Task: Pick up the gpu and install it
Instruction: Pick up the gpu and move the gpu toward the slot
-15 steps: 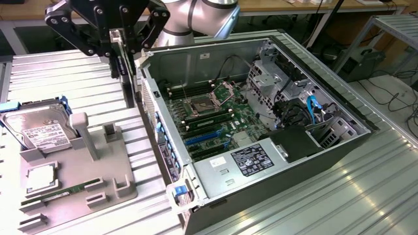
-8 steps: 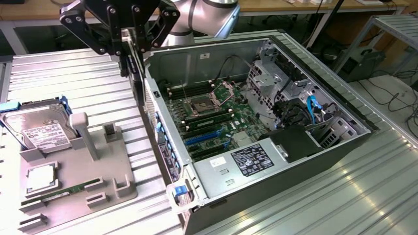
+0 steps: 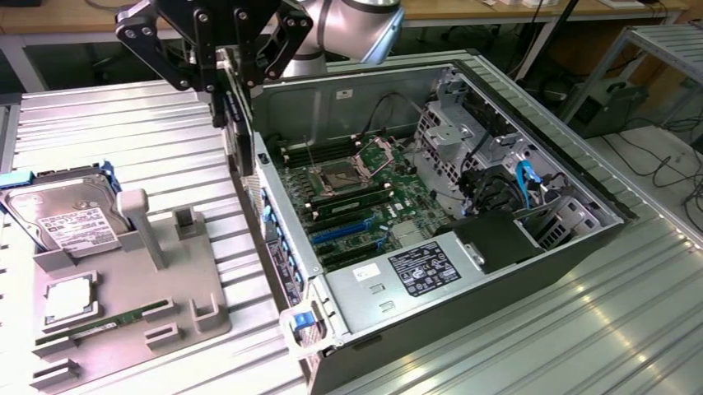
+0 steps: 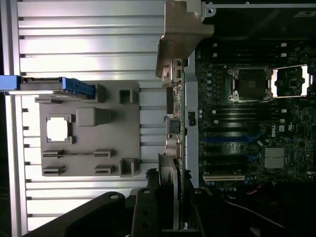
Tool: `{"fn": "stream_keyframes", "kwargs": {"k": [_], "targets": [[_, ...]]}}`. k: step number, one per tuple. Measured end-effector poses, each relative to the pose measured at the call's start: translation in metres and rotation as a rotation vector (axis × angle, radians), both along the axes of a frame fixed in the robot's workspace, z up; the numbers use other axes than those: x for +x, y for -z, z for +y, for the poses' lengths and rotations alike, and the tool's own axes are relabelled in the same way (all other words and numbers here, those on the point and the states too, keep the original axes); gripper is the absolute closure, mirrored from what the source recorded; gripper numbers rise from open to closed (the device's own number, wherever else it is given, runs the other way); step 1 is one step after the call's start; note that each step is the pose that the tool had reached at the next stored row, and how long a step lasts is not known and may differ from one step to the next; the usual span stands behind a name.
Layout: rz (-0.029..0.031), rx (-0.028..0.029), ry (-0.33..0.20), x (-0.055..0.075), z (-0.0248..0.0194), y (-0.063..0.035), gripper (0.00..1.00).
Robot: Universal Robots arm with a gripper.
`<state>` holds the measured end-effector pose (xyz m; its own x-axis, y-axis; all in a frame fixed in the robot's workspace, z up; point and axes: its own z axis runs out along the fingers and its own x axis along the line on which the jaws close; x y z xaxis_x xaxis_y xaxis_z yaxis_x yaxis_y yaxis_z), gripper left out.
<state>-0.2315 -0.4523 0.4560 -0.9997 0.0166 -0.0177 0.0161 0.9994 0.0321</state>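
Observation:
The gpu (image 3: 225, 111) hangs edge-on from my gripper (image 3: 229, 76), which is shut on its top edge. It is a thin dark card with a silver metal bracket (image 3: 235, 152) at its far end. It hangs above the metal table, just outside the open computer case (image 3: 329, 90), by the case's wall on the exterior view's left. In the wrist view the gpu (image 4: 177, 123) runs away from my gripper (image 4: 173, 215), with its bracket (image 4: 180, 34) at the far end. It lines up along the case edge beside the motherboard (image 4: 247, 123). The blue expansion slots (image 3: 342, 234) lie inside the case.
A grey fixture tray (image 3: 197, 288) sits on the exterior view's left. It holds a hard drive (image 3: 66, 218), a processor chip (image 3: 68, 300) and a green memory stick (image 3: 104, 321). The case's power supply (image 3: 417, 271) and drive cage (image 3: 483, 132) crowd its interior. The table (image 3: 132, 132) is ribbed metal.

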Motion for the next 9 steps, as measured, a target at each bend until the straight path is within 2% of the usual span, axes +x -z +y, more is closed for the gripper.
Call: {"fn": "stream_keyframes", "kwargs": {"k": [9], "targets": [[0.0,0.0,0.0,0.011,0.0,0.0,0.72]]}}
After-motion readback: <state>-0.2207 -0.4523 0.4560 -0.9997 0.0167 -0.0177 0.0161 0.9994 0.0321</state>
